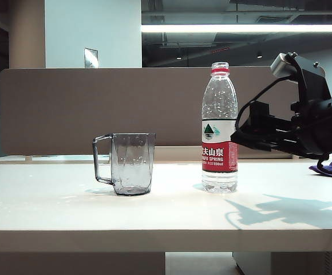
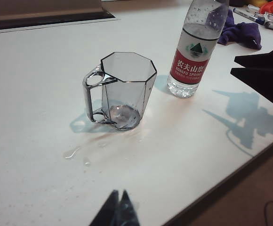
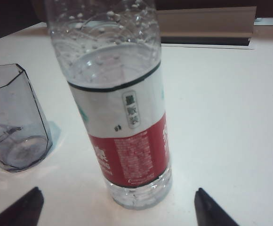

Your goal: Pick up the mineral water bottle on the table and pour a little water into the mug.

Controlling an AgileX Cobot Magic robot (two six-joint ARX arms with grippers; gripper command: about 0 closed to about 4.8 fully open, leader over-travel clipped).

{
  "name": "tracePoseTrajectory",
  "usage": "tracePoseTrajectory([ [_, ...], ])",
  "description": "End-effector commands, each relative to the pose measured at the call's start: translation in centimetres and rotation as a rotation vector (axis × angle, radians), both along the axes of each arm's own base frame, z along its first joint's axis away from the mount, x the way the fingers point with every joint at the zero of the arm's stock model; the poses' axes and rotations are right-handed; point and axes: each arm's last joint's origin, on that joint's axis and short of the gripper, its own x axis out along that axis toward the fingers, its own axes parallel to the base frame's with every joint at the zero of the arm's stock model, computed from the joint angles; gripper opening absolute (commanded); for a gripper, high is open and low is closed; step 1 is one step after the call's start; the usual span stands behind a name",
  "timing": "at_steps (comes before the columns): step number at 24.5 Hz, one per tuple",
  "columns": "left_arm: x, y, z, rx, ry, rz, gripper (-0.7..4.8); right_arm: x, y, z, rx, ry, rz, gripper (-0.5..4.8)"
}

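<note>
Approach is underway: right gripper, jaws wide, is lining up on the upright mineral water bottle mid-table, needing to advance and close, while left gripper, jaws together, is hovering near the front edge by the mug.

The clear mineral water bottle, red-ringed at the neck and white-and-red labelled, stands upright and uncapped on the off-white worktop, near the upright smoky-grey faceted mug holding shallow water.

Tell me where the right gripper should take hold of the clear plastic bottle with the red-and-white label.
Probably around the labelled midsection of the clear plastic bottle, coming in level from the side away from the smoky-grey faceted mug. It stands upright; the right gripper's open jaws already flank its base.
</note>
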Motion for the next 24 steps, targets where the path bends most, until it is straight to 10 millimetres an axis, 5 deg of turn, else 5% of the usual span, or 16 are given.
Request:
tracePoseTrajectory([
  [1,0.0,0.0,0.2,0.002,-0.019,-0.001,-0.05,0.1,0.1,0.5,0.021,-0.037,-0.002,4.79],
  [12,0.0,0.0,0.2,0.002,-0.019,-0.001,-0.05,0.3,0.0,0.6,0.017,-0.043,-0.034,4.79],
  [24,0.0,0.0,0.2,0.002,-0.019,-0.001,-0.05,4.1,1.6,-0.3,0.023,-0.039,0.011,4.79],
])
